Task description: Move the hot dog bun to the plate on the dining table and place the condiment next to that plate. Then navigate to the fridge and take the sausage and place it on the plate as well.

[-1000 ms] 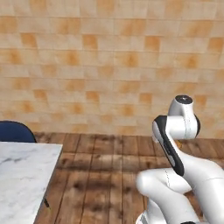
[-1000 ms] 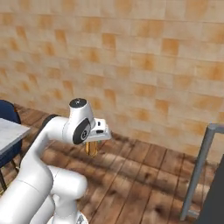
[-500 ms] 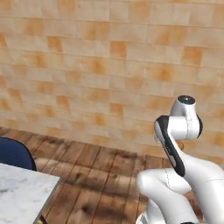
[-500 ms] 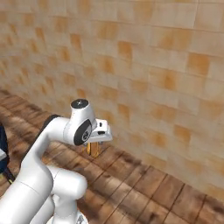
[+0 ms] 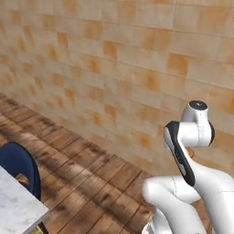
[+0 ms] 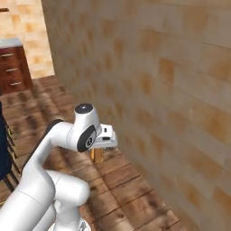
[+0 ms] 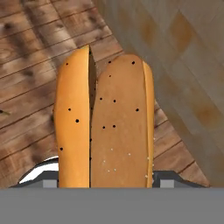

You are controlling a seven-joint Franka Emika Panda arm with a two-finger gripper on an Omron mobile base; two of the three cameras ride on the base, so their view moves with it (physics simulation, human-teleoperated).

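In your hand view the elongated orange-brown hot dog bun point(image 7: 105, 122) stands lengthwise up the middle, rising from between the fingers. Its crust is smooth and glossy, peppered with small dark specks, and a deep slit runs down it a little left of centre, splitting it into two rounded halves (a paler tan strip edges its right side). The two-finger gripper point(image 6: 97, 155) is clamped on that bun, jaws held apart by its width; in your right base view you can see the bun's orange end hanging just below the hand's white block.

Below the bun lies a floor of brown wooden planks point(image 7: 30, 83), streaked with darker, worn patches. Just beside the hand rises a wall of matte tan and orange square tiles point(image 6: 180, 90), blotchy in tone.

In your left base view the white arm with dark joints point(image 5: 192, 137) is folded at lower right. At lower left you have a corner of the white-grey marble dining table point(image 5: 16, 208), flat and faintly veined, with a rounded dark blue stool back point(image 5: 18, 167) just behind it. Far back in your right base view stands a reddish-brown wooden cabinet with drawers point(image 6: 13, 67) under a pale top.
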